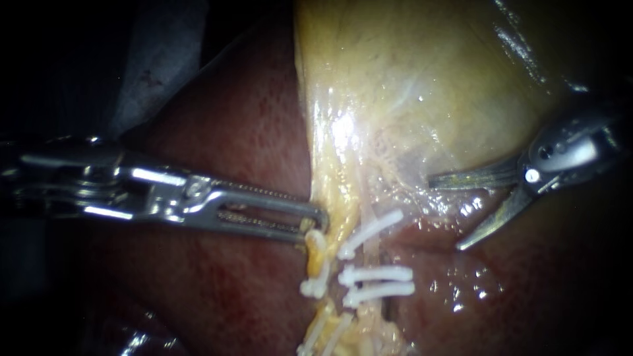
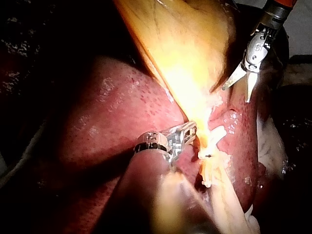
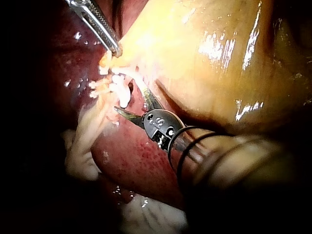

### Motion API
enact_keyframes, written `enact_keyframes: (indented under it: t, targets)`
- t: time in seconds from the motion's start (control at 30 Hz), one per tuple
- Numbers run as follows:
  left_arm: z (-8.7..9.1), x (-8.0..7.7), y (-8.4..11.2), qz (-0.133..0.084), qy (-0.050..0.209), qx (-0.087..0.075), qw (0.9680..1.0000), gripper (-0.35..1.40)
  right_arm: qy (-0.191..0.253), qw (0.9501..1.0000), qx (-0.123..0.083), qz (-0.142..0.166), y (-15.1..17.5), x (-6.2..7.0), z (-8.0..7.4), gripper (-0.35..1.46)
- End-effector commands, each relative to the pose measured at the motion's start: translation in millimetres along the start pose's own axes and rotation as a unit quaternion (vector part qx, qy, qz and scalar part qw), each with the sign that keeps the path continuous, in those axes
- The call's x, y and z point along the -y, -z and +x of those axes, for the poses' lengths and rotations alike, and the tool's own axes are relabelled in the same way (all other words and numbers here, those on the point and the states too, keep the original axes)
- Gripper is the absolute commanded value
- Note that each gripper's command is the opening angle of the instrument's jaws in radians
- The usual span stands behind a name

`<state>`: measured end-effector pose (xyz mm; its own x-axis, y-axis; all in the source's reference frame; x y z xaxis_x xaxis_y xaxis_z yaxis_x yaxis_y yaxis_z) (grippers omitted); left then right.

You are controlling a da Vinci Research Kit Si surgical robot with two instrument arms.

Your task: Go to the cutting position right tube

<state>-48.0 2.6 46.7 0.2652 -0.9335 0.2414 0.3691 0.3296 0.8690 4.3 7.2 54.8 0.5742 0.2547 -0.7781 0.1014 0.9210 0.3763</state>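
My left instrument point(image 1: 319, 220) comes in from the left, and its long ridged jaws are shut on the yellow tissue at the gallbladder's point(image 1: 428, 79) lower edge. Below that grip, several white clips point(image 1: 377, 274) cross two pale tubes; the right tube point(image 1: 370, 254) shows between its clips. My right instrument point(image 1: 446, 213) comes in from the right with its two blades open. They are apart from the tube, to its right and a little above the clips. In the right wrist view the open blades point(image 3: 131, 102) lie just short of the clips point(image 3: 117, 87).
Dark red liver point(image 1: 231, 132) lies on both sides of the tubes and under both instruments. The stretched gallbladder wall hangs over my right instrument's upper blade. In the left wrist view my right instrument point(image 2: 236, 94) sits beyond the gallbladder fold point(image 2: 185, 58).
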Motion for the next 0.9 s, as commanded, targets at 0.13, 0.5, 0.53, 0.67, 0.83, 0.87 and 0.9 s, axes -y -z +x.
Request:
enact_keyframes:
  t: [0.13,0.5,0.53,0.67,0.83,0.87,0.9]
  targets:
    - [0.0,0.1,0.0,0.0,0.0,0.0,1.0,-0.35,0.0,1.0,0.0,0.001,0.0,0.1,0.0,1.43]
    - [-0.1,0.3,1.2,0.004,0.0,-0.002,1.0,-0.35,-0.043,0.9987,-0.005,0.025,-0.7,1.2,-0.3,1.26]
    - [-0.2,0.4,1.5,0.004,0.001,-0.003,1.0,-0.35,-0.048,0.9983,-0.004,0.031,-0.9,1.4,-0.4,1.23]
    - [-0.7,0.8,2.7,0.007,0.002,-0.003,1.0,-0.35,-0.071,0.9967,0.006,0.041,-1.7,1.9,-0.7,1.2]
    - [-1.1,1.3,4.2,0.005,0.004,-0.001,1.0,-0.35,-0.089,0.9942,0.022,0.055,-3.1,2.5,-0.9,1.13]
    - [-1.1,1.4,4.4,0.005,0.004,-0.001,1.0,-0.35,-0.091,0.9939,0.024,0.058,-3.4,2.6,-0.9,1.11]
    - [-1.2,1.5,4.7,0.005,0.004,0.0,1.0,-0.35,-0.096,0.9933,0.024,0.06,-3.9,2.7,-1.0,1.11]
